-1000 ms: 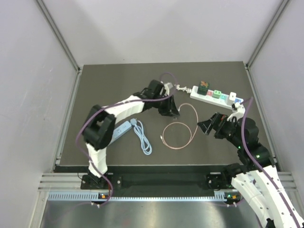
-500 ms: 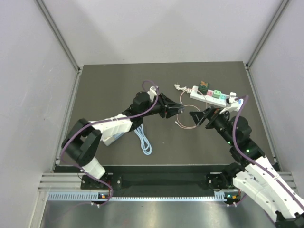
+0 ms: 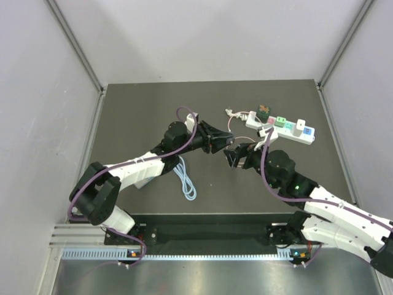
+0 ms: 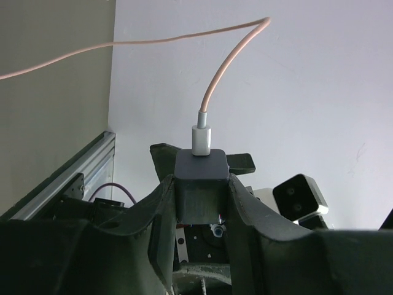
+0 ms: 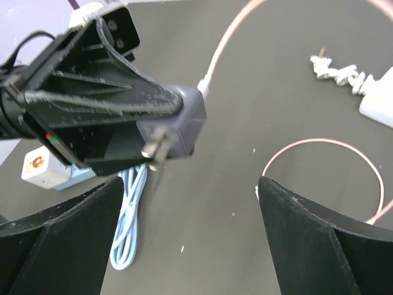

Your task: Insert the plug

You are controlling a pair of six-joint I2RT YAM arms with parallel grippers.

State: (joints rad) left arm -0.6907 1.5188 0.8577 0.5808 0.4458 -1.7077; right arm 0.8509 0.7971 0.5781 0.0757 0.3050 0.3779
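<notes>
Right end effector (image 3: pixel 236 156) nearer plug (image 5: pixel 175 126) — spread apart | left end effector (image 4: pixel 201 190) clamped on it

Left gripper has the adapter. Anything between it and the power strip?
Yes: the open right gripper sits just ahead of the charger adapter prongs, and that arm's purple cable loops up by the near end of the power strip.

From the left wrist, the plug (image 4: pixel 201 184) shows only its top — its prongs are hidden down between the fingers (image 4: pixel 245 221) of the left gripper (image 4: pixel 201 200), and the pink cable (image 4: pixel 212 86) runs off the left edge. From the right wrist, the power strip (image 5: pixel 379 101) is cut by the right edge — its sockets cannot be seen.
</notes>
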